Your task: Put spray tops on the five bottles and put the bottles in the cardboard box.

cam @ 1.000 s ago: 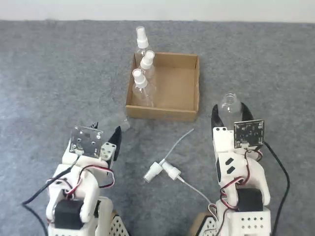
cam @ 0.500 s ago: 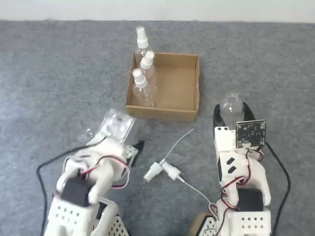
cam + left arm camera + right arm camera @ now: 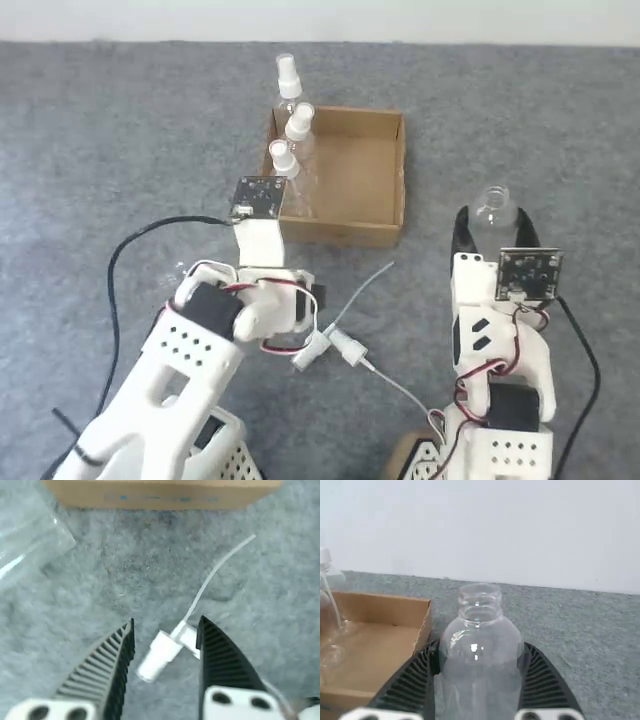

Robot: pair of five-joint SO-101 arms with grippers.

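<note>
On the grey bench [image 3: 120, 150], the left arm bends forward and down, its left claw [image 3: 166, 622] spread wide over a white spray top [image 3: 159, 654] lying on its side, one jaw on either side of it. A second spray top [image 3: 349, 349] lies just beside the first. The right arm stands folded and upright; the right claw [image 3: 479, 655] pinches a clear capless bottle [image 3: 480, 612], neck up. Farther off sits the cardboard box [image 3: 332, 231], with two capped bottles [image 3: 296, 160] standing along its left wall and a third capped bottle [image 3: 288, 80] at its far left corner.

Three bottles [image 3: 299, 128] in box [image 3: 340, 232], spray tops [image 3: 336, 346] before it
</note>
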